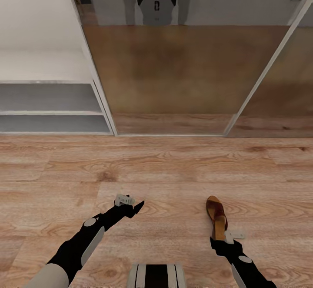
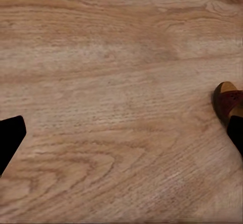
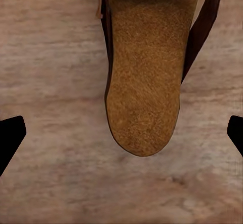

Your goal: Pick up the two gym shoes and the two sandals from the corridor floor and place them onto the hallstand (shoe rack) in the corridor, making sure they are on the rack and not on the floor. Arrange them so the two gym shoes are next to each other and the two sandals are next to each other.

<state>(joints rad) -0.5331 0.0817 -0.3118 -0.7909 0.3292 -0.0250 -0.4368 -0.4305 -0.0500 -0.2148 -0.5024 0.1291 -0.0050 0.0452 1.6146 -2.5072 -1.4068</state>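
Note:
One dark brown sandal (image 1: 216, 213) lies on the wood-plank corridor floor (image 1: 174, 170), toe pointing away from me. My right gripper (image 1: 220, 237) hovers just behind its heel. In the right wrist view the tan footbed (image 3: 144, 82) sits between the wide-apart fingertips (image 3: 11, 135), so that gripper is open and holds nothing. My left gripper (image 1: 135, 207) hangs open over bare floor to the sandal's left, and the sandal's toe (image 2: 228, 101) shows beside one of its fingertips (image 2: 10, 139). The hallstand (image 1: 48, 113) stands at the far left, with two open shelves. The gym shoes and the other sandal are out of view.
Mirrored sliding door panels (image 1: 182, 70) with pale frames stand straight ahead, reflecting the floor and my own body. My base (image 1: 156, 276) shows at the bottom edge. Open floor stretches between me and the hallstand.

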